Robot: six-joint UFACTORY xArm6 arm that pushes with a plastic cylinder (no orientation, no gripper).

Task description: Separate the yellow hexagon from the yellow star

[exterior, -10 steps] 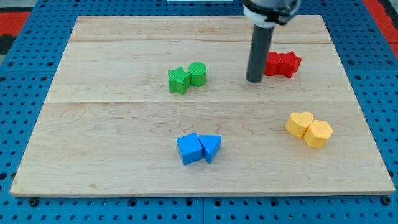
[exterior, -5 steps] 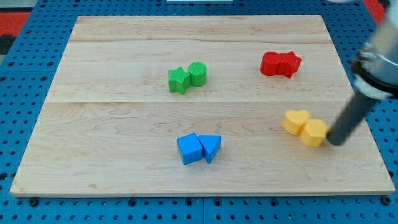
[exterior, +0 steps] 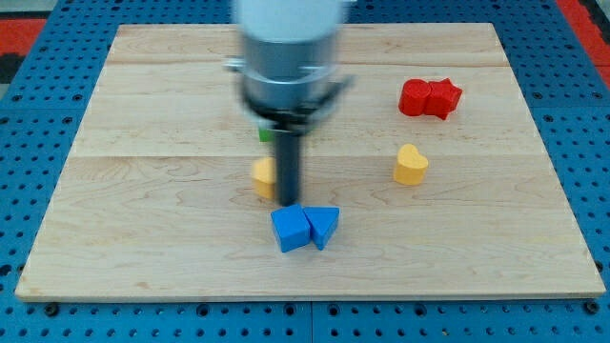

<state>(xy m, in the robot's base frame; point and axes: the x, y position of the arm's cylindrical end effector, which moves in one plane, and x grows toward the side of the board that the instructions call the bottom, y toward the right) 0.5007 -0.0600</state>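
Observation:
A yellow block (exterior: 263, 175), the hexagon going by the earlier frames, lies near the board's middle, half hidden behind my rod. My tip (exterior: 287, 201) stands just right of it and touches it or nearly so, directly above the blue pair. A second yellow block (exterior: 411, 165), heart-like in outline, lies alone well to the right. The two yellow blocks are far apart.
A blue cube (exterior: 291, 230) and a blue triangle (exterior: 323, 226) sit touching just below my tip. Two red blocks (exterior: 429, 97) sit together at the upper right. A green block (exterior: 268, 133) peeks out behind the arm; the arm body hides the rest of the green pair.
My tip swept from the right of the yellow pair to the board's middle. The hexagon block went left with it; the other yellow block shifted up and left and now stands alone.

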